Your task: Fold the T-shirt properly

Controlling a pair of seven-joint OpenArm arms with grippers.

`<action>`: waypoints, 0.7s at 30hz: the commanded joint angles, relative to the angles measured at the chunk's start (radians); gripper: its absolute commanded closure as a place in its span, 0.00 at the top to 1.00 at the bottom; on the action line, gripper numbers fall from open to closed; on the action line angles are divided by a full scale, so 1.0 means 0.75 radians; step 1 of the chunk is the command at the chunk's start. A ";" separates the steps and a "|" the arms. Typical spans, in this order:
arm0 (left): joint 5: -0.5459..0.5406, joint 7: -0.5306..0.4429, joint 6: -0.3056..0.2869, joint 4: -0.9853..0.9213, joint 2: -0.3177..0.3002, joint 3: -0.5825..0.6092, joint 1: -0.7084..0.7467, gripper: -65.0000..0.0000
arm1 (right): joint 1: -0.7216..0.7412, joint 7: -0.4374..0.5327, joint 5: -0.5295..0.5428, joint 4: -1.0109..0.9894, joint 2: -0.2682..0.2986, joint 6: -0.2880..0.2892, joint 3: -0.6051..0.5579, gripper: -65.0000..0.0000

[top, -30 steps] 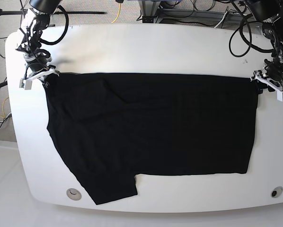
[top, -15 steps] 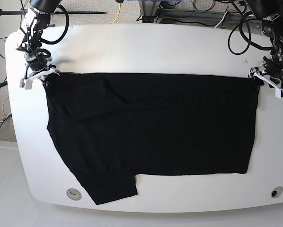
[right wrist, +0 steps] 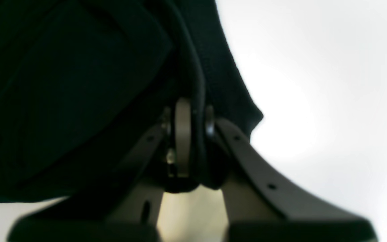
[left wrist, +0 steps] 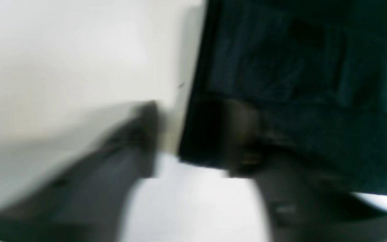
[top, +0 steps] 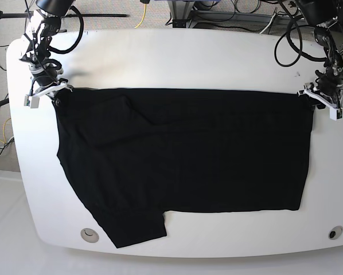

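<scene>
The black T-shirt (top: 183, 154) lies spread flat across the white counter (top: 177, 57). My right fingers (right wrist: 190, 134) are clamped on its far corner. My left fingers (left wrist: 193, 134) straddle the opposite corner's edge, a blurred gap between them.

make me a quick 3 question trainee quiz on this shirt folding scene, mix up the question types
1. True or false: the T-shirt lies spread on the white table with its plain black side up.
2. Which gripper is clamped on a far corner of the shirt? A) right gripper B) neither C) both, for certain
3. Fill in: the one sleeve in view points toward the table's ____ edge.

Key:
1. True.
2. A. The left gripper is at the other far corner, but its view is too blurred to confirm a grip.
3. Near.
</scene>
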 commanded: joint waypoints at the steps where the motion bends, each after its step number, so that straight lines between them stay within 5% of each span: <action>1: -0.002 -0.011 0.012 0.037 -0.022 -0.014 -0.005 0.01 | 0.005 -0.031 -0.018 0.015 0.013 -0.006 0.001 0.01; 21: 0.012 0.008 0.006 0.039 -0.024 0.014 0.000 0.00 | 0.001 -0.034 -0.023 0.000 0.008 -0.012 0.001 0.00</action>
